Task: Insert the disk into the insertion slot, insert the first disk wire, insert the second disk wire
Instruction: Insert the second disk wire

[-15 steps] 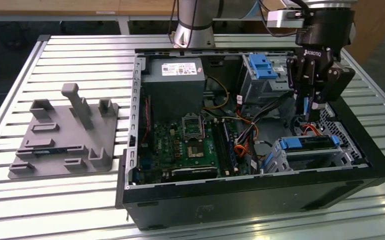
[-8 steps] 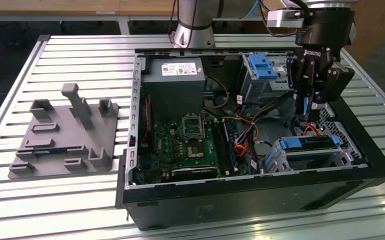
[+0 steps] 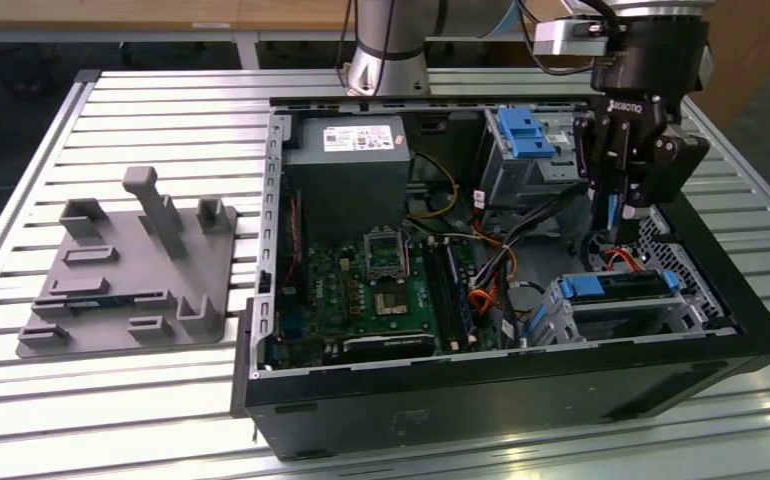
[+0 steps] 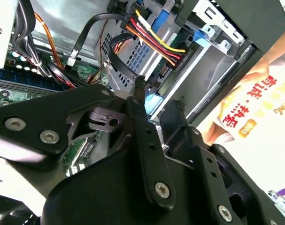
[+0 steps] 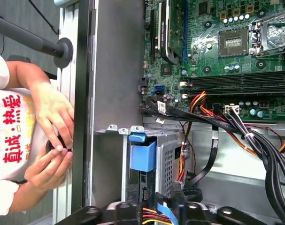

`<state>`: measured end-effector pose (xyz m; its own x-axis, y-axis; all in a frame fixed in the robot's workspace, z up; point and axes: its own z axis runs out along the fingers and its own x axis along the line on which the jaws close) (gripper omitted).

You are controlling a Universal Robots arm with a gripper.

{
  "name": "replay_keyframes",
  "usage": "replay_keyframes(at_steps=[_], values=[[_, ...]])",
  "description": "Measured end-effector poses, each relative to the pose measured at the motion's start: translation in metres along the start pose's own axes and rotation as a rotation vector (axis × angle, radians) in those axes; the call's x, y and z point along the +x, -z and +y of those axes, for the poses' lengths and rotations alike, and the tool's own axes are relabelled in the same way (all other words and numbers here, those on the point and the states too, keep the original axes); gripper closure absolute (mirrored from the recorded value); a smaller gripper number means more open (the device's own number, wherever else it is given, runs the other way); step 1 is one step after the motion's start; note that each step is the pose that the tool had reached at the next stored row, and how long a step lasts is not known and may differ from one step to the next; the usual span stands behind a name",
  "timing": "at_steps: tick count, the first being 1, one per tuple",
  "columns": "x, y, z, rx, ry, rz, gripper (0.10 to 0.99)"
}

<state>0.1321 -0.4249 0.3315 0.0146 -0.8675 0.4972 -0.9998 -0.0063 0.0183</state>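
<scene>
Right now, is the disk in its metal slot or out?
In: in the exterior view the blue-framed disk lies inside the metal slot, between its walls.

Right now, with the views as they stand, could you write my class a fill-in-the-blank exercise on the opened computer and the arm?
1. The disk sits in the insertion slot, framed by a ____ plastic carrier.
2. The end effector hangs over the computer case at its end on the exterior view's ____.
3. The grey fixture plate lies on the slatted table, on the exterior view's ____ of the case.
4. The motherboard is coloured ____.

Missing words: blue; right; left; green.
</scene>
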Motion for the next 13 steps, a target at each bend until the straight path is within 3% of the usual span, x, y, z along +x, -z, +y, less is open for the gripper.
replay_keyframes(at_steps=[2,3,6,13], values=[[0.0000,-0.0001,0.0000,0.000,0.000,0.0054,0.682],[0.0000,-0.0001,0.0000,0.000,0.000,0.0082,0.753],[-0.0001,-0.0002,-0.0002,0.000,0.000,0.0154,0.753],[-0.0017,-0.0025,-0.0014,0.000,0.000,0.0160,0.753]])
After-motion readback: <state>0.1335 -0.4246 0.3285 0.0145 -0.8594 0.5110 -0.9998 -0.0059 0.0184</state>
